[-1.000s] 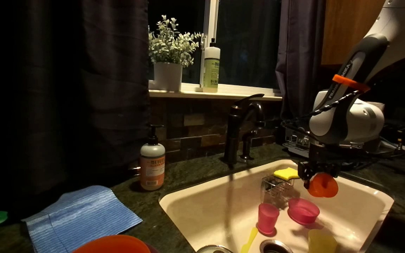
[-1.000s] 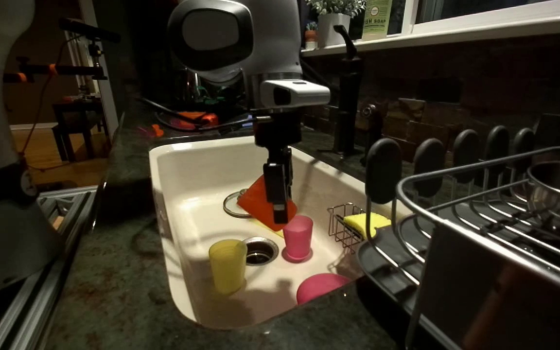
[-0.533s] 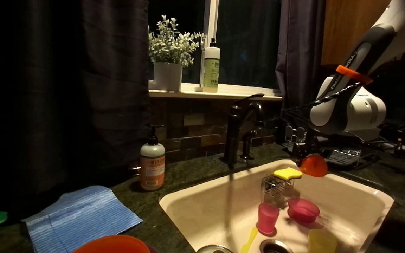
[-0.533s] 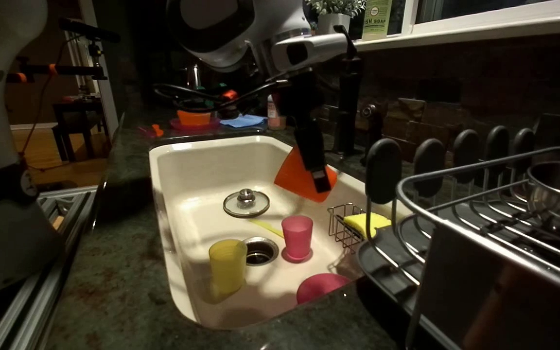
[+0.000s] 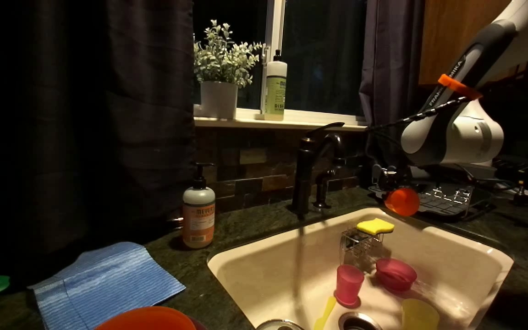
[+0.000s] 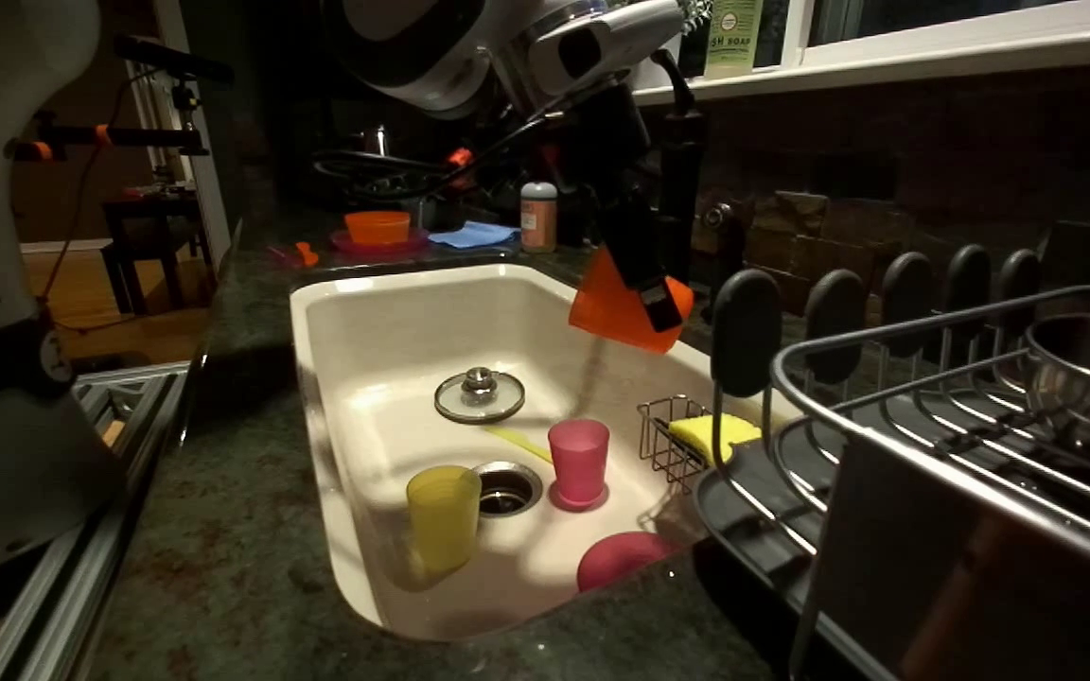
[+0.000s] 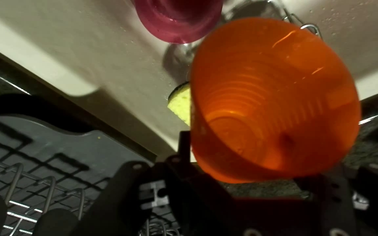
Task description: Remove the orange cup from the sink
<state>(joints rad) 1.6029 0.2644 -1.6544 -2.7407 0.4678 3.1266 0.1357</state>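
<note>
The orange cup [image 5: 405,201] is held tilted above the faucet-side rim of the cream sink [image 5: 264,270]. In an exterior view the cup [image 6: 606,307] hangs in front of that rim, higher than the things in the sink [image 6: 384,322]. My gripper [image 6: 654,307] is shut on the cup, with one dark finger along its outer side. In the wrist view the cup [image 7: 274,98] shows its open mouth and empty inside. My gripper [image 7: 258,160] has its left finger against the cup wall; the right fingertip is hidden behind the cup.
A pink cup [image 6: 579,459], a yellow cup [image 6: 444,515], a pink bowl [image 5: 395,275] and a glass lid [image 6: 479,399] are in the sink. A yellow sponge [image 6: 713,435] sits in a wire caddy. The dark faucet [image 5: 304,174] and dish rack [image 6: 848,426] stand beside it.
My gripper has risen with the orange cup and moved from over the sink's middle toward the faucet-side rim. The gripper has tilted. The things in the sink have not moved.
</note>
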